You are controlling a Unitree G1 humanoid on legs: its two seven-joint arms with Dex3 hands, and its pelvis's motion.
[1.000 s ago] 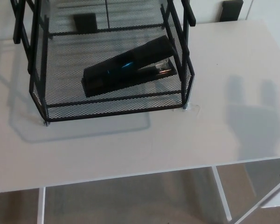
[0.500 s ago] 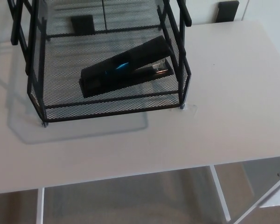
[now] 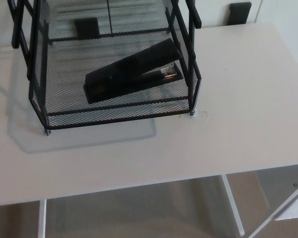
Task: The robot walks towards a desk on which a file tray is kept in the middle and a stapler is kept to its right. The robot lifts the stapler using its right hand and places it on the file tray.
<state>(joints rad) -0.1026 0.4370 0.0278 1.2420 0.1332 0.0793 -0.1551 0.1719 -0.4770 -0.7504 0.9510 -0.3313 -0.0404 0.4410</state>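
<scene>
One stapler [image 3: 131, 72] lies in one tray [image 3: 119, 120] on one desk [image 3: 238, 99], nose toward 2 o'clock. Neither robot hand is in view, so the state of each cannot be told.

Soft, even light leaves the white desk [image 3: 238, 109] pale. The file tray [image 3: 119, 119] throws a faint shadow toward the near left; the stapler [image 3: 131, 74] carries a bluish glint. Focus is slightly soft.

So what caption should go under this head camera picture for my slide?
Black stapler lying in the bottom shelf of the black mesh file tray on a white desk.
</scene>
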